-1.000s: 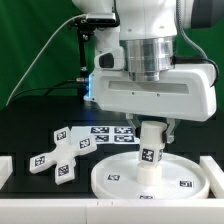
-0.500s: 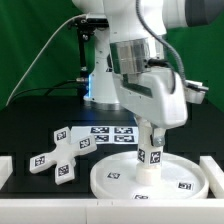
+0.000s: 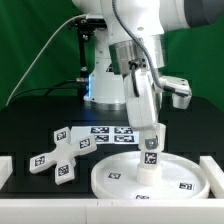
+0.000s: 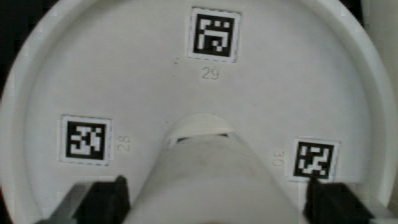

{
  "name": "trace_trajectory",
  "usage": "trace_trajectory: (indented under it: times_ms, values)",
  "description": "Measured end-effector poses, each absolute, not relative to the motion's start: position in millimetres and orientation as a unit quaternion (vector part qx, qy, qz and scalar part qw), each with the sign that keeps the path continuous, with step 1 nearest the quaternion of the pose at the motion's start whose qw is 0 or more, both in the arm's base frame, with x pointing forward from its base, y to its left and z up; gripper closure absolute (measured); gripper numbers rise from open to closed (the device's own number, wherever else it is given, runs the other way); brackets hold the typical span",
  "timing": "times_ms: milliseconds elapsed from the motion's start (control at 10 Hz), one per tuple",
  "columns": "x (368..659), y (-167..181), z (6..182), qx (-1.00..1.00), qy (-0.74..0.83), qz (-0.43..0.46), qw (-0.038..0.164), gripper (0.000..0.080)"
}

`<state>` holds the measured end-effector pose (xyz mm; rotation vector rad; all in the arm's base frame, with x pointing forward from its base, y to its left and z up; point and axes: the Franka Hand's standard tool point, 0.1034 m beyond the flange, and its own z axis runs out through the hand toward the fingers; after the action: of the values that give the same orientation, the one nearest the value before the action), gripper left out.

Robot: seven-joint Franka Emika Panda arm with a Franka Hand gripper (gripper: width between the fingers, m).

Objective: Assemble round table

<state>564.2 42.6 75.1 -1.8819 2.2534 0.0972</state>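
Observation:
The large rimmed round disc [image 3: 110, 178] lies flat on the black table at the front. The short cylindrical post [image 3: 150, 160] stands upright at its middle, a tag facing the camera. My gripper [image 3: 150, 140] hangs straight over the post's top, its fingers down either side. In the wrist view the post [image 4: 222, 160] rises between the two dark fingers [image 4: 98, 200], and the gripper [image 4: 215, 200] is starting to open around it. The disc [image 4: 160, 90] fills that view. The cross-shaped foot piece [image 3: 60, 155] lies on the table at the exterior view's left.
The marker board [image 3: 110, 132] lies flat behind the disc. The arm's base [image 3: 100, 85] stands at the back, with a cable running off to the exterior view's left. White rail pieces [image 3: 5, 172] sit at the table's front corners.
The wrist has turned about its upright axis over the post. The jaws, shut on the post before, are now starting to open. The post stays upright on the disc.

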Motion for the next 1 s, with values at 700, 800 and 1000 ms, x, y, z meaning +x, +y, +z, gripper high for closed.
trace_trajectory:
  times_ms: [700, 800, 1000]
  values:
    - [564.0, 40.1, 75.5, -0.871, 0.482, -0.001, 0.094, 0.0151]
    - [564.1, 39.8, 75.5, -0.89, 0.447, -0.004, 0.093, 0.0151]
    - [565.2, 39.8, 73.7, -0.972, 0.225, -0.026, 0.063, 0.0151]
